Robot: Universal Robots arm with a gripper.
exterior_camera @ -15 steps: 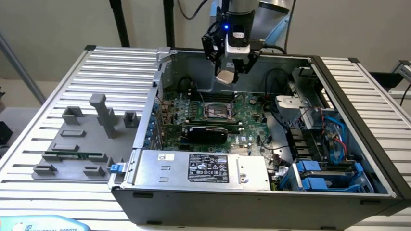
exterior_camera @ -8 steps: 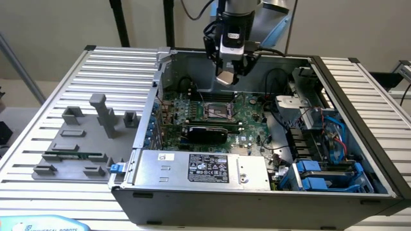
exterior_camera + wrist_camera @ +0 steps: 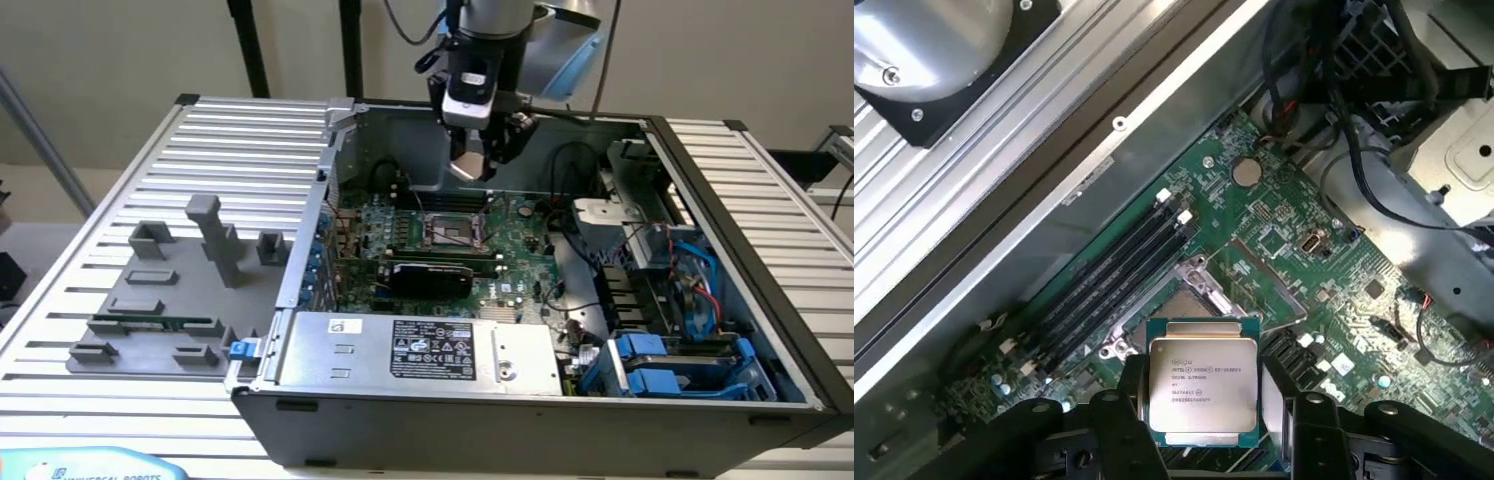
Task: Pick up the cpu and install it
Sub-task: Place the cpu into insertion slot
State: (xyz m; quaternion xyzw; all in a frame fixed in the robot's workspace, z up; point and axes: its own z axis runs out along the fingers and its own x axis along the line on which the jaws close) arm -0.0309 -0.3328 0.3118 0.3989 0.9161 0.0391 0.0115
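The gripper (image 3: 477,160) clamps the cpu (image 3: 1204,386) by two opposite edges, well above the open socket (image 3: 451,232) below it; the chip looks light, rigid, smooth-topped and probably fragile underneath, so an edge hold suits it.

A table (image 3: 227,150) of ribbed aluminium slats carries an open grey computer case (image 3: 534,425), which takes up the middle and the exterior view's right and lies on its side with the interior facing up. Just beside the case, toward the exterior view's left, a flat grey fixture plate (image 3: 180,295) with raised blocks rests on the slats; whether it touches the case's wall cannot be told. In the wrist view, a round silvery mount (image 3: 934,40) on a black plate sits on the slats beyond the case.
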